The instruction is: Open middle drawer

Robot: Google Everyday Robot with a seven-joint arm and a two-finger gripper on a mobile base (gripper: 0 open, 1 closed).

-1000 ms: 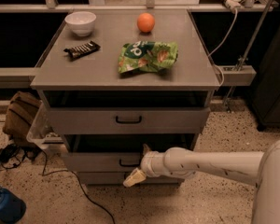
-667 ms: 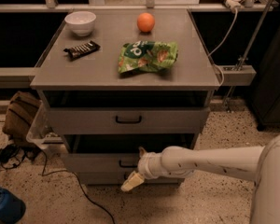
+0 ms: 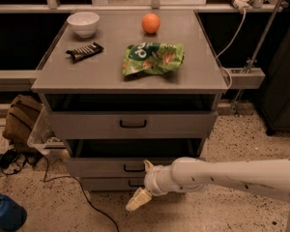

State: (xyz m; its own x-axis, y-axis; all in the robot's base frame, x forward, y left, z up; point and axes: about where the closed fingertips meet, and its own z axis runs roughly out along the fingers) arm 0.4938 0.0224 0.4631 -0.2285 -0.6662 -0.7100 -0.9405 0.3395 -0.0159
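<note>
Grey laminate covers the cabinet's surface (image 3: 106,76), which carries, left to right, a white bowl (image 3: 83,23) at the back left corner, a chocolate bar (image 3: 84,51), a green crisp bag (image 3: 152,58) and an orange (image 3: 151,23) by the back edge. Below, the middle drawer (image 3: 96,167) sits between a taller front above and a narrower one beneath, its black bar handle (image 3: 134,168) at the centre. The gripper (image 3: 140,185) hovers just right of that handle, jaws apart, one tip beside the bar. The drawer looks rigid and probably runs on slides. The slim, stiff handle is the place to hook, pulling straight outward.
</note>
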